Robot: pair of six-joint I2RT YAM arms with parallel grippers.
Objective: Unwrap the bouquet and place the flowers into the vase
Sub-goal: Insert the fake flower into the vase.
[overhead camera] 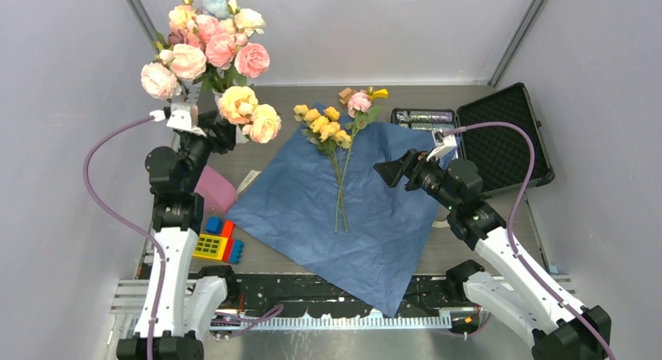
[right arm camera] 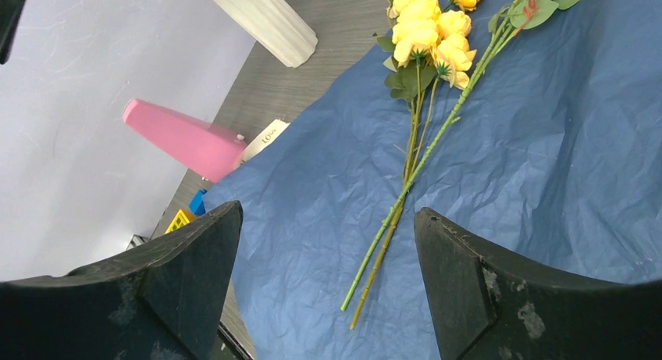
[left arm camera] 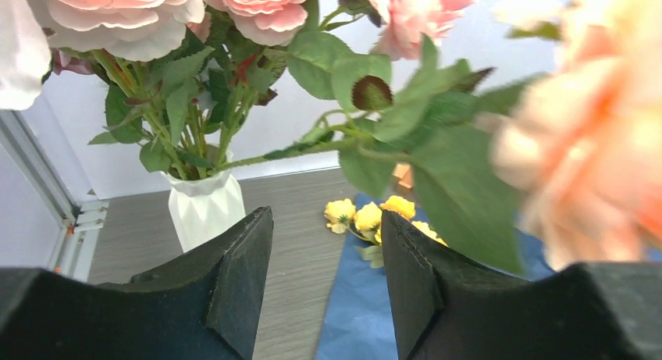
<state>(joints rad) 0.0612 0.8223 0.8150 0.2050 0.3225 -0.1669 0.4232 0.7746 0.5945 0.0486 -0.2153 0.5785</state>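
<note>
Yellow and pink flowers (overhead camera: 324,126) lie loose on the spread blue paper (overhead camera: 375,227) at the centre of the overhead frame. The white vase (left arm camera: 204,208), upper left, holds larger pink blooms (overhead camera: 211,40). The left gripper (left arm camera: 326,219) hovers near it, jaws apart and empty. The right gripper (right arm camera: 328,212) gapes wide above the paper.

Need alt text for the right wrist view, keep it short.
Long-stemmed flowers lie on spread blue paper, seen between the fingers of the open right tool. Past the paper's left edge are a white vase and a pink cone.
</note>
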